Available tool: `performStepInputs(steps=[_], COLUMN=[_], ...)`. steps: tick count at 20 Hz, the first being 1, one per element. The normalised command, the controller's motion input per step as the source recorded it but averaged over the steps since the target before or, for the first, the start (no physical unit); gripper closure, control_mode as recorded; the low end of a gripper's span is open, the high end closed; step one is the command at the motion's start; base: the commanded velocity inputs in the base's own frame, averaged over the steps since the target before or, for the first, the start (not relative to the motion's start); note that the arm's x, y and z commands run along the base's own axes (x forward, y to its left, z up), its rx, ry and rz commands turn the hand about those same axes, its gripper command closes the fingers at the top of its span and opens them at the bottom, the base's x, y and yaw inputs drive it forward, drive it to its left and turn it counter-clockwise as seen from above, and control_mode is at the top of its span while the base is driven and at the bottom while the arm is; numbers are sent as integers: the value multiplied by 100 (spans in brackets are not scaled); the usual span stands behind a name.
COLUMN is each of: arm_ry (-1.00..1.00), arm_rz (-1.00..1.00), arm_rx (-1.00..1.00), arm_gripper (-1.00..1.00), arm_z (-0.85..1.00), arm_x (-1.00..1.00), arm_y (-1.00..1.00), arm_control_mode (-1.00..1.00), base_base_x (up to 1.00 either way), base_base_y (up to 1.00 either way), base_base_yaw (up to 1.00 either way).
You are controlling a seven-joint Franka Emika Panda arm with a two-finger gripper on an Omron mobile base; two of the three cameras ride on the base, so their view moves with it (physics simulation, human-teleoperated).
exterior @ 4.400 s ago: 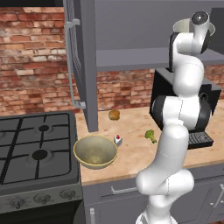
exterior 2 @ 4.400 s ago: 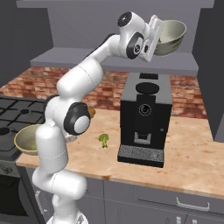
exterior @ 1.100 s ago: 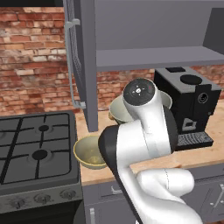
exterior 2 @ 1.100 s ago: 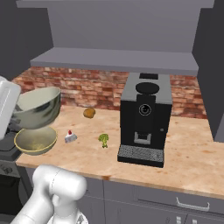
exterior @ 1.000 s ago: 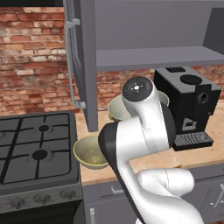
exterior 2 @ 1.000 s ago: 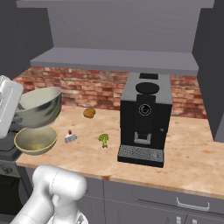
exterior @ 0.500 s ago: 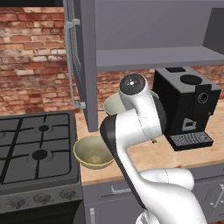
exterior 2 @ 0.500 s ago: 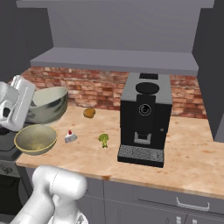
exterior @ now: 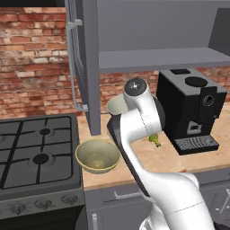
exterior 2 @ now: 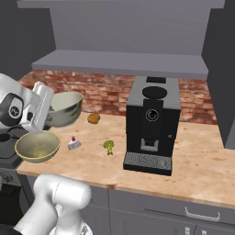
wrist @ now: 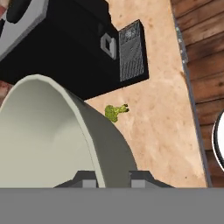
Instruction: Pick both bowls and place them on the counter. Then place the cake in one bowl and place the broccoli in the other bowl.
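Observation:
My gripper [exterior 2: 49, 110] is shut on the rim of the mottled grey-green bowl [exterior 2: 64, 109], holding it tilted in the air above the left part of the counter [exterior 2: 193, 170]. In the hand view the bowl's wall [wrist: 48, 135] stands between my fingertips [wrist: 85, 179]. The yellow-tan bowl [exterior 2: 37, 146] rests on the counter beside the stove and shows too as the same bowl [exterior: 98, 155] in the left base view. The cake [exterior 2: 72, 143] lies just right of it. The broccoli [exterior 2: 109, 146] lies further right, near the coffee machine.
A black coffee machine [exterior 2: 151, 124] stands on the counter's middle. A round brown-yellow lump [exterior 2: 94, 118] sits by the brick wall. The black gas stove [exterior: 36, 152] borders the counter on the left. An open cabinet door [exterior: 83, 67] hangs above the stove's edge.
The arm has swung the grey-green bowl down from high by the shelf to the counter's left. In the last second it shifted toward the brick wall, above the yellow-tan bowl's far side.

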Motion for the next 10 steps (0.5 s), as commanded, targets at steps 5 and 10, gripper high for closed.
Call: performStepInputs(steps=[5,10], arm_ry=[2,3], arm_rz=[1,0], arm_rx=[3,1], arm_gripper=[100,100], arm_z=[-32,-35], arm_x=[67,53], arm_y=[-7,-2], arm_control_mode=[-100,-100], base_base_x=[0,0], base_base_y=[0,0], base_base_yaw=[0,0])
